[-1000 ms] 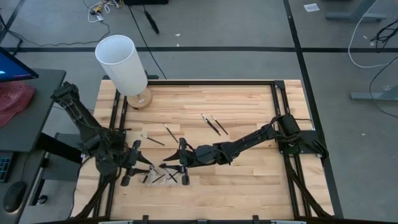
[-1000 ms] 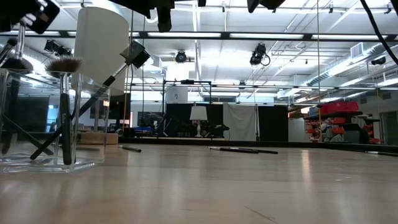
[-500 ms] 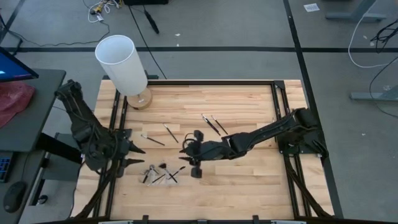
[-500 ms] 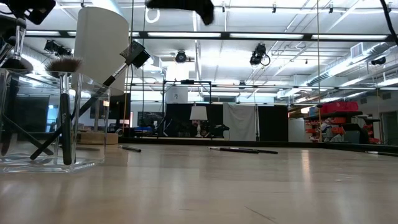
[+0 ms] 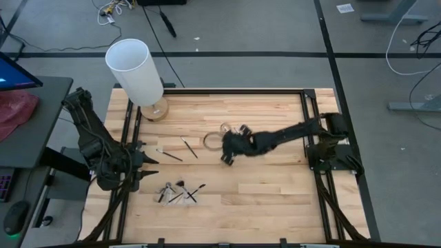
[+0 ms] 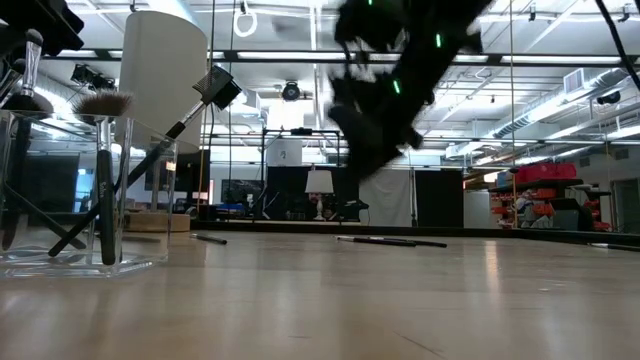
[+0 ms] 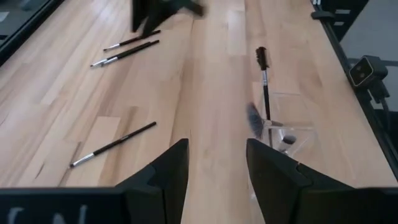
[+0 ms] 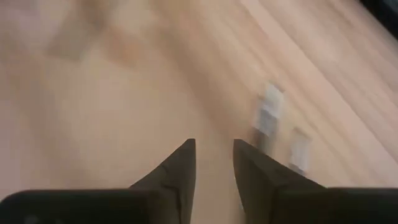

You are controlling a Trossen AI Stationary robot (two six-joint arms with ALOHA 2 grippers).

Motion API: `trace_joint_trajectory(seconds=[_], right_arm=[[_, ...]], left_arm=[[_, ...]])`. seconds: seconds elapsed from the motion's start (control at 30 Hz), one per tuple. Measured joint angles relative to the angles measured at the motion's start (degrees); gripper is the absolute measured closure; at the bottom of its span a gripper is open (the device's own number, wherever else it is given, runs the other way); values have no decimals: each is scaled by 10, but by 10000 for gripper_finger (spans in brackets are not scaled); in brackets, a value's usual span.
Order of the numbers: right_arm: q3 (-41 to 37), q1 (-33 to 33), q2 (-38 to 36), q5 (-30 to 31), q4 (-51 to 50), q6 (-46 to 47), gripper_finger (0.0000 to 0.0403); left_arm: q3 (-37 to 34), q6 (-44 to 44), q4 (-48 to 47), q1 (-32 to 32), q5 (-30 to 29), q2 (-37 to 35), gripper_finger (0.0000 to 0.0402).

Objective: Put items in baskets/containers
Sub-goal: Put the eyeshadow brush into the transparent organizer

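The right gripper (image 5: 226, 153) is near the middle of the high view. Its two fingers have a small gap between them and hold nothing. Half a second ago it was lower and more to the left, by the clear tray (image 5: 178, 193). Now it has swung up and to the right.

Two loose brushes (image 5: 238, 136) lie just under it. I think it is going for one of them. Next it must come down over one thin stick, and pinch it without bumping the other.

Two more brushes (image 5: 180, 150) lie left of middle. The tray sits low and left of middle with several brushes in it already.

The left gripper (image 5: 148, 167) waits at the left edge of the table, fingers apart and empty. It has drawn back from the tray. A tall white cylinder (image 5: 135, 69) stands at the upper left.
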Motion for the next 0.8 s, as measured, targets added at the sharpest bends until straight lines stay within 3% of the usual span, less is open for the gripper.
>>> trace_joint_trajectory(seconds=[0.2, 0.5, 0.8], right_arm=[[-91, -81, -15, -8, 75, 20, 284], [-184, -116, -21, -63, 221, -27, 255], [-304, -114, -25, -30, 345, 37, 304]], left_arm=[[0, 1, -3, 0, 0, 0, 236], [0, 1, -9, 0, 0, 0, 236], [0, 2, -9, 0, -9, 0, 236]])
